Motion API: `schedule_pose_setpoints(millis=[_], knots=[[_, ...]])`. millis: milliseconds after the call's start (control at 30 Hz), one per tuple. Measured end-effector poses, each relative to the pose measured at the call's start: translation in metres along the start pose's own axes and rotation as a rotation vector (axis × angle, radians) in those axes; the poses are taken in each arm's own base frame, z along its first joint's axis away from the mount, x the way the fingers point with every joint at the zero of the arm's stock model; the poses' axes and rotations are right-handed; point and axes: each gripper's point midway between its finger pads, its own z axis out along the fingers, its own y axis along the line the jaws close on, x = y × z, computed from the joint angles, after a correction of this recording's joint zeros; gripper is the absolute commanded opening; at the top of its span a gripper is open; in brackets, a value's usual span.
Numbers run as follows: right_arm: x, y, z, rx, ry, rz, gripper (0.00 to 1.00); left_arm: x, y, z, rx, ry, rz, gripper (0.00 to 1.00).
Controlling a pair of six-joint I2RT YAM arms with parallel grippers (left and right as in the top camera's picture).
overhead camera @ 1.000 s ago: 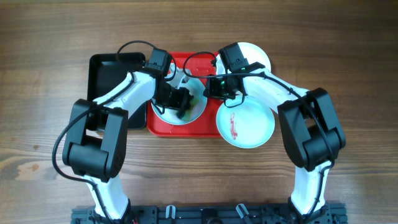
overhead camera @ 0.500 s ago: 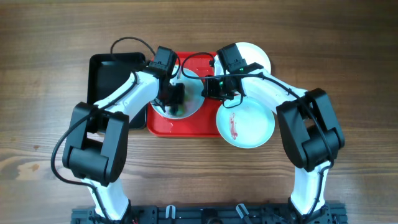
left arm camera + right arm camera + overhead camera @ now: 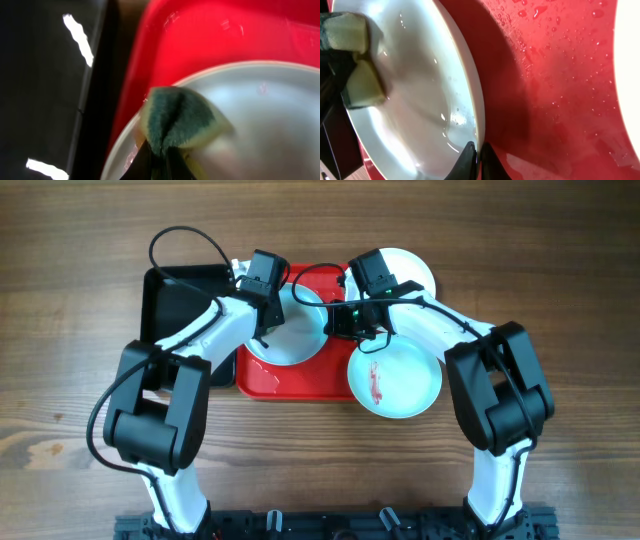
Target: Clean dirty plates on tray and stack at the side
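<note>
A pale mint-blue plate (image 3: 297,330) lies on the red tray (image 3: 300,380); it looks wiped and wet in the right wrist view (image 3: 415,95). My left gripper (image 3: 264,320) is shut on a green and yellow sponge (image 3: 177,120) pressed on the plate's left rim (image 3: 260,75). My right gripper (image 3: 338,320) is shut on the plate's right rim (image 3: 477,157), fingers pinching the edge. A second mint-blue plate (image 3: 395,378) with a red sauce streak sits at the tray's right end. A white plate (image 3: 412,270) lies behind it.
A black rectangular tray (image 3: 180,300) sits left of the red tray, also in the left wrist view (image 3: 45,90). Water drops cover the red tray floor (image 3: 560,75). Wooden table (image 3: 560,300) all around.
My left gripper has slid the sponge from the plate's lower middle up to its left rim. The right gripper and the other plates have not moved.
</note>
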Motion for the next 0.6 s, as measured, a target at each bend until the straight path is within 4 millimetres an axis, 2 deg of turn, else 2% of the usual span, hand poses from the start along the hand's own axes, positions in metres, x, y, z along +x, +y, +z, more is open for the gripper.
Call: schedule_pose_setpoints(millis=[100, 267, 333, 467, 600], knots=[[-0.001, 0.000, 0.000, -0.001, -0.003, -0.001, 0.04, -0.010, 0.002, 0.002, -0.035, -0.060, -0.008, 0.04], [-0.001, 0.000, 0.000, -0.001, -0.003, 0.002, 0.04, -0.013, -0.007, 0.002, -0.022, -0.090, 0.044, 0.04], [0.000, 0.000, 0.000, 0.000, -0.001, 0.004, 0.04, -0.013, -0.017, 0.002, 0.032, -0.083, 0.091, 0.04], [-0.001, -0.004, -0.002, 0.004, -0.001, 0.014, 0.04, -0.006, -0.052, -0.002, 0.241, -0.042, 0.207, 0.04], [-0.002, -0.005, -0.002, 0.004, -0.003, 0.015, 0.04, 0.015, -0.086, -0.015, 0.472, 0.035, 0.302, 0.04]])
